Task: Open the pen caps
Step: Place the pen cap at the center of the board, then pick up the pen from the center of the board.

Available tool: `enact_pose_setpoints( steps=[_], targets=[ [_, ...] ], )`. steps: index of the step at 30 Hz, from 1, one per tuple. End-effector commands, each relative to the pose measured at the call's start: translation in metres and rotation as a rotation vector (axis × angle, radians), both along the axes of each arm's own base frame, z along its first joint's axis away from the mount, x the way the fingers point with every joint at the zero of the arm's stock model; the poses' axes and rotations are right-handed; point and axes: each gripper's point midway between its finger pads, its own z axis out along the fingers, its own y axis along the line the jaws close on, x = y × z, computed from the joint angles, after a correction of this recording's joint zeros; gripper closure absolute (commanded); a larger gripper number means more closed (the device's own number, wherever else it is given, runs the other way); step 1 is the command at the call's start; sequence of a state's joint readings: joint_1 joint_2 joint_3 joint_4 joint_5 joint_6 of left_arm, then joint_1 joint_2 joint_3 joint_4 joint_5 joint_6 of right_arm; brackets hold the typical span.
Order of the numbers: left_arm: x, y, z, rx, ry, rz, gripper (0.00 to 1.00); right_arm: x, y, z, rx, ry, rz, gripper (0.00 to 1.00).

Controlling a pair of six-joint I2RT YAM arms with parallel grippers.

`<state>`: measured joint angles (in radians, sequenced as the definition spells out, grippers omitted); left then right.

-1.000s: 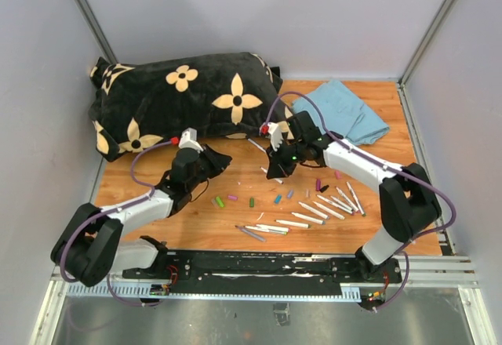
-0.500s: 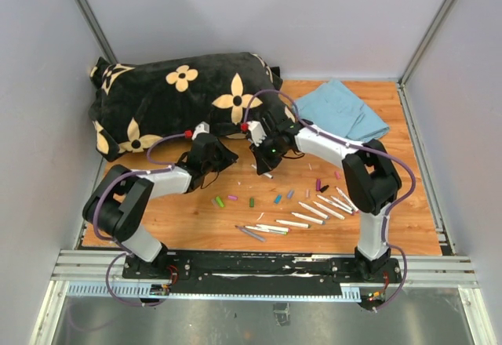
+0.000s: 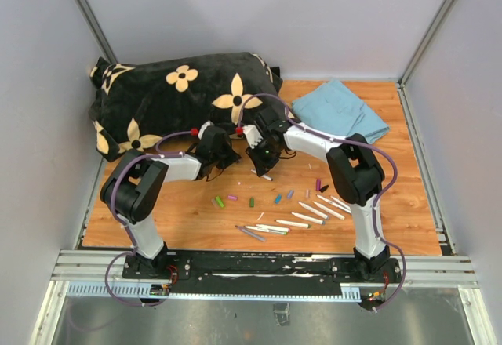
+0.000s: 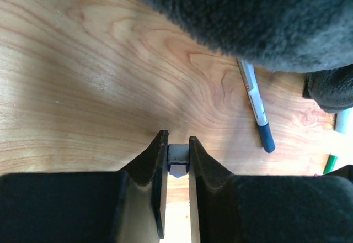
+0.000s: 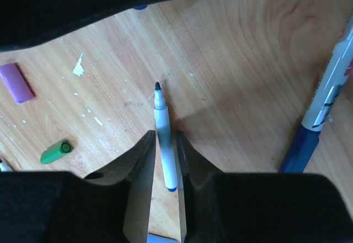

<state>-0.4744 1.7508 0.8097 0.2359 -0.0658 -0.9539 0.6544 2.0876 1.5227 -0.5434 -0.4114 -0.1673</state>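
Left jaws: the left gripper [image 4: 177, 138] pinches a short pale piece with a blue end. I judge this held cap [image 4: 177, 159] to be a cap taken off a pen.
Right jaws: the right gripper [image 5: 164, 135] has them a little spread. The uncapped pen [image 5: 165, 160] shows between them with its dark tip bare. It seems to lie on the tabletop [image 3: 196, 231] below and is not pinched.
Where the caps are: the green cap [image 3: 220, 201], the pink cap [image 3: 232, 197] and others of more colours lie in a loose row across the middle of the tabletop. The white barrels [image 3: 274, 227] lie closer to the near edge and toward the right edge.
Work left: a capped marker [image 4: 255, 102] lies just beside the pillow [image 3: 157, 94] toward the far edge, with its blue cap on.
Handling: the caps look tiny, light, stiff and smooth. I expect them to slip, roll or jump away when they come free.
Where to take hold: one gripper should go across the middle of the barrel and the other across the round side of the cap. The pull should go straight along the pen.
Risk: a slanted pull may bend the thin barrel or shoot the cap off the tabletop.
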Motion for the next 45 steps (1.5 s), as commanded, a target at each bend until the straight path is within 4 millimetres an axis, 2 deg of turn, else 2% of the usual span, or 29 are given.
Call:
enact_pose_setpoints(
  steps=[1,4,8,12,16,20,25,29,33,34,40,45],
  targets=[
    [-0.004,0.007,-0.004,0.009,0.040,0.026,0.75,-0.001,-0.004,-0.003,-0.054,-0.009,-0.002,0.76],
    [-0.004,0.009,-0.001,0.011,0.031,0.033,0.64,0.000,-0.003,0.001,-0.049,-0.019,0.003,0.72],
    [-0.005,0.011,0.006,0.014,0.017,0.036,0.52,0.002,-0.002,0.015,-0.027,-0.043,0.021,0.71],
    [-0.005,0.012,0.017,0.007,-0.008,0.034,0.49,0.004,-0.002,0.041,0.019,-0.097,0.067,0.68],
    [-0.009,0.014,0.043,-0.001,-0.066,0.017,0.48,0.010,-0.008,0.078,0.081,-0.195,0.129,0.62],
    [-0.021,0.020,0.074,-0.012,-0.156,-0.009,0.44,0.027,-0.022,0.092,0.090,-0.282,0.165,0.52],
    [-0.048,0.030,0.102,-0.004,-0.312,-0.099,0.33,0.049,-0.023,0.081,0.051,-0.305,0.195,0.51],
    [-0.080,0.034,0.106,-0.014,-0.431,-0.199,0.21,0.066,-0.020,0.060,-0.007,-0.280,0.174,0.51],
    [-0.103,0.039,0.109,-0.053,-0.520,-0.225,0.10,0.087,-0.024,0.045,-0.090,-0.278,0.123,0.51],
    [-0.107,0.041,0.110,-0.059,-0.533,-0.227,0.09,0.090,-0.023,0.037,-0.106,-0.264,0.117,0.51],
    [-0.122,0.046,0.117,-0.085,-0.586,-0.232,0.09,0.102,-0.024,0.021,-0.170,-0.261,0.082,0.53],
    [-0.126,0.048,0.114,-0.088,-0.585,-0.229,0.09,0.096,-0.023,0.007,-0.188,-0.226,0.095,0.60]
  ],
)
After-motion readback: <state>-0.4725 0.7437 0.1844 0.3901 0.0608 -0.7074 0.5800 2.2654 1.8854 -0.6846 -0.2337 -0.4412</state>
